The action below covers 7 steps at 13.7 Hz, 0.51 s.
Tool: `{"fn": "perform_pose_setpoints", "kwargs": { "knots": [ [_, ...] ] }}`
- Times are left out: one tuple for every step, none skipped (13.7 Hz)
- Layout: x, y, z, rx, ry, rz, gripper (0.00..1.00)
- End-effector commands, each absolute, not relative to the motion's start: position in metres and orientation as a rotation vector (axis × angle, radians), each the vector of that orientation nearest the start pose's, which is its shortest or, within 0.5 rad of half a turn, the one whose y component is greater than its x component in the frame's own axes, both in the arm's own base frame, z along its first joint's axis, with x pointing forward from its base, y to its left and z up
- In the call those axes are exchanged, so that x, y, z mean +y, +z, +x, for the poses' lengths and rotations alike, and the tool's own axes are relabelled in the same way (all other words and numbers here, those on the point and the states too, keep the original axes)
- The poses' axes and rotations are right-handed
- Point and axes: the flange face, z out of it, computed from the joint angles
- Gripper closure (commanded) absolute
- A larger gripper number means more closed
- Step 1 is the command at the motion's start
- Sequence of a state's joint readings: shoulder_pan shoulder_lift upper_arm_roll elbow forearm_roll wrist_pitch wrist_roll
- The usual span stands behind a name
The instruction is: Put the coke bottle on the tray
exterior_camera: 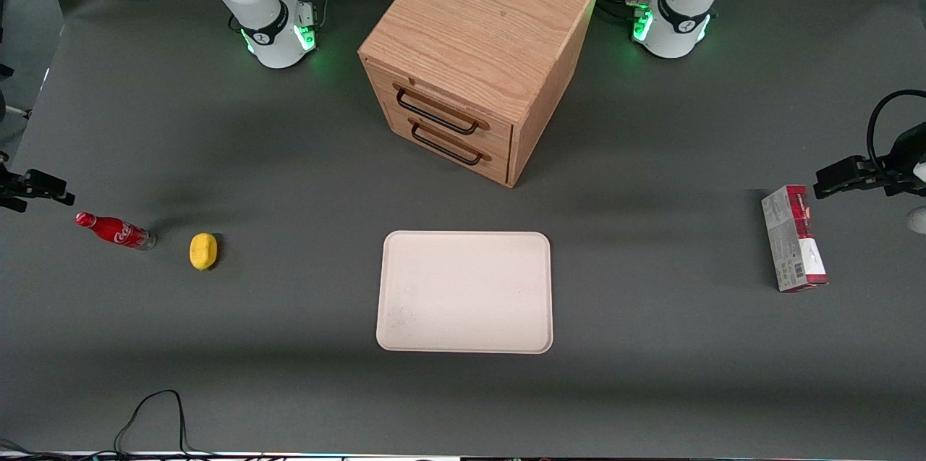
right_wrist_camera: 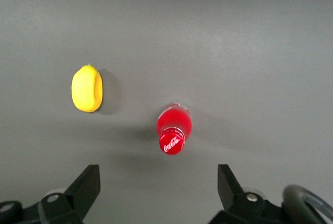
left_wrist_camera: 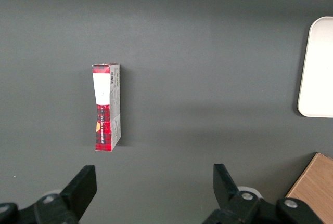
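The right arm's gripper (right_wrist_camera: 156, 182) hangs above the worktop with its 2 fingers (right_wrist_camera: 86, 182) spread wide apart, holding nothing. Directly below it the coke bottle (right_wrist_camera: 174, 126) lies on its side on the grey worktop (exterior_camera: 651, 316), its red cap facing the wrist camera, near the edge at the working arm's end. A yellow lemon (exterior_camera: 203, 251) lies just beside the bottle (not touching it). The tray (exterior_camera: 465, 292) sits bare at mid-worktop, nearer the front camera than the 2-drawer wooden cabinet (exterior_camera: 477, 56). A red-and-white carton (exterior_camera: 793, 238) lies toward the parked arm's end.
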State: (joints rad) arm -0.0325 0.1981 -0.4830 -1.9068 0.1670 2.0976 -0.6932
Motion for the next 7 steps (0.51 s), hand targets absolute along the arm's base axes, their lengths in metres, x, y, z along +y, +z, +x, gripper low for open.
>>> {"fn": "perform_pose_setpoints", "kwargs": {
  "knots": [
    [-0.291, 0.376, 0.537, -0.205, -0.117, -3.093, 0.00],
    [-0.292, 0.365, 0.539, -0.221, -0.113, -3.090, 0.00],
    [-0.292, 0.355, 0.541, -0.230, -0.118, -3.089, 0.00],
    [-0.294, 0.348, 0.541, -0.228, -0.129, -3.088, 0.00],
    [-0.292, 0.339, 0.537, -0.233, -0.119, -3.081, 0.00],
    [-0.289, 0.334, 0.534, -0.231, -0.125, -3.084, 0.00],
    [-0.290, 0.328, 0.530, -0.222, -0.132, -3.092, 0.00]
  ]
}}
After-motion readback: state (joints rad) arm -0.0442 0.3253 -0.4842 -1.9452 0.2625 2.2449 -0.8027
